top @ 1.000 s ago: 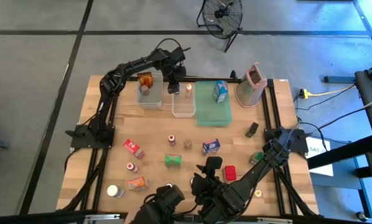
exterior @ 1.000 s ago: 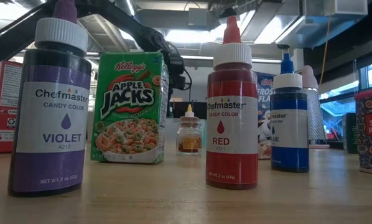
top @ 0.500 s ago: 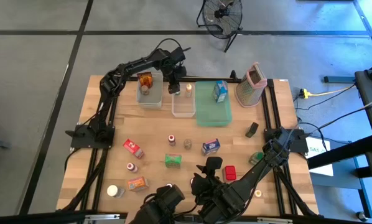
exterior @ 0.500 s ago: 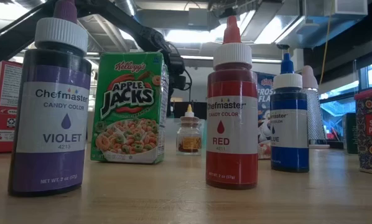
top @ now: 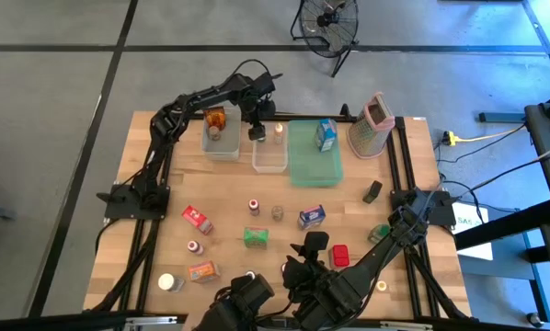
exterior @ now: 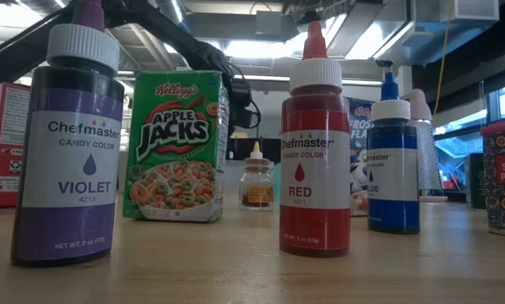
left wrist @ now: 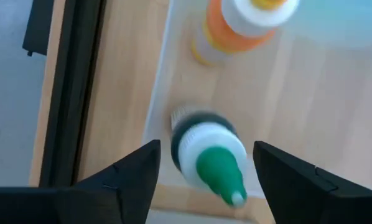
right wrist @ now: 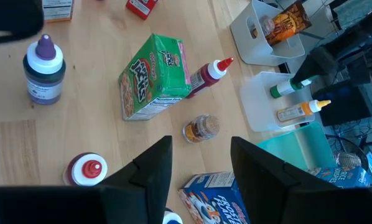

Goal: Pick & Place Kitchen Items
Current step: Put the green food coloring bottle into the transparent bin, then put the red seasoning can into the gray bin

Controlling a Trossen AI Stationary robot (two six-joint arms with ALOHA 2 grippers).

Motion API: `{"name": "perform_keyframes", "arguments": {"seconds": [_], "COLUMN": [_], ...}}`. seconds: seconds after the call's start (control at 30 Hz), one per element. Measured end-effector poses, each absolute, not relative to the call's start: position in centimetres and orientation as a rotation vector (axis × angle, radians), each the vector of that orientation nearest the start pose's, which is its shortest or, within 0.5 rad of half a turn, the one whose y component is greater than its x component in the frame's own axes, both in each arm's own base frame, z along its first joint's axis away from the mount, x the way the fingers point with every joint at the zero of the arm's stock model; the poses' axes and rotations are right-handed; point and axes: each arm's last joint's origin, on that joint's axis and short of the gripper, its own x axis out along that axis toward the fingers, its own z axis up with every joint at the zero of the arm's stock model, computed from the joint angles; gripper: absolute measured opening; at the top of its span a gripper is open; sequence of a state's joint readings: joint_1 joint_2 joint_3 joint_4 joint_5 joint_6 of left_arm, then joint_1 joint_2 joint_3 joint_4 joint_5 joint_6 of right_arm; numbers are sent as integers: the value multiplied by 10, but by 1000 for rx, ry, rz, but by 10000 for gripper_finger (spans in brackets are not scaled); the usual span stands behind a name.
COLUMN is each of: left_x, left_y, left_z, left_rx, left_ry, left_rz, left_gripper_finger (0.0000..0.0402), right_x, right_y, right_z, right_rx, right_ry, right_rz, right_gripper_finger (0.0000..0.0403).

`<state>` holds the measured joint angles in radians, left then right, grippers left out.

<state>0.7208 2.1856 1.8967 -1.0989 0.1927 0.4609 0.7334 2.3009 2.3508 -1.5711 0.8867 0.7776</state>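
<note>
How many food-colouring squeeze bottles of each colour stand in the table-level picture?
Violet plastic squeeze bottle: 1
Red plastic squeeze bottle: 1
Blue plastic squeeze bottle: 1
Total: 3

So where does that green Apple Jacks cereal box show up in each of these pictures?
High view: Apple Jacks box at table centre, standing upright.
Low view: left of centre, behind the violet bottle.
Left wrist view: not in it.
Right wrist view: upper middle.
Shared landmark: the red bottle beside it.
</note>
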Motion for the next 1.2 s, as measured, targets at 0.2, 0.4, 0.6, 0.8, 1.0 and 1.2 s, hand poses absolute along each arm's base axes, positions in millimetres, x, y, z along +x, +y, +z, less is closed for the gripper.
{"name": "perform_keyframes", "arguments": {"seconds": [0.2, 0.4, 0.6, 0.8, 1.0, 1.2], "left_x": [335, 330, 310, 287, 275, 268], "left_y": [279, 259, 224, 187, 149, 114], "left_z": [241, 281, 326, 365, 394, 415], "left_rx": [-210, -157, -171, -298, -281, -212], "left_ry": [1294, 1285, 1302, 1280, 1226, 1167], "left_rz": [135, 143, 169, 216, 203, 156], "left_gripper_finger": [250, 249, 249, 249, 249, 249], "right_x": [343, 343, 343, 343, 342, 343], "right_y": [279, 279, 279, 280, 281, 283], "right_z": [286, 286, 286, 285, 285, 284], "right_rx": [-395, -396, -396, -375, -368, -330], "right_ry": [879, 879, 879, 913, 925, 959], "right_rz": [-486, -487, -487, -465, -456, -416], "right_gripper_finger": [165, 165, 165, 165, 165, 165]}}
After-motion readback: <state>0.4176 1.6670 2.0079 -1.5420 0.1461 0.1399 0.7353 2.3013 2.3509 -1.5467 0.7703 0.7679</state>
